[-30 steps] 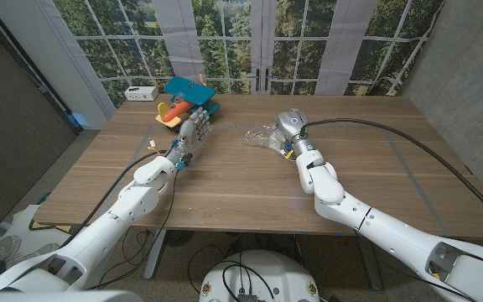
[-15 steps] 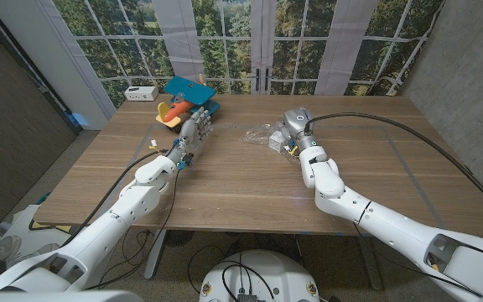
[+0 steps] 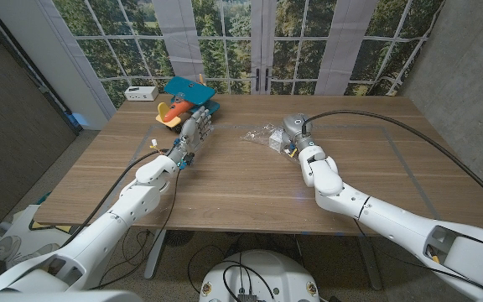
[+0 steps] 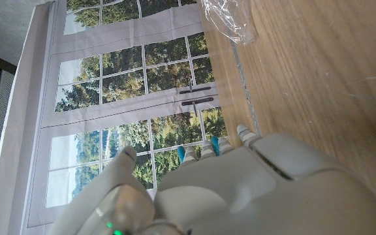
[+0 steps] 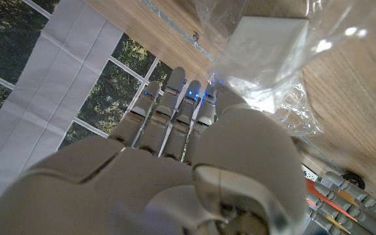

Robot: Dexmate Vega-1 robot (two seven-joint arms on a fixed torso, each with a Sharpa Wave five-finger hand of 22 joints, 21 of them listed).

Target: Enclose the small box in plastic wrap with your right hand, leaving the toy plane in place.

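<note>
No legible text, label, brand, number or sign found on any item; all surfaces in view are unmarked or too small to read.

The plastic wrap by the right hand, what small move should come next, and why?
Probably open the right hand to let go of the plastic wrap. The hand is at the wrap, which lies crumpled around the box, with clear plastic over its near side too. The toy plane sits far left, safe.
</note>
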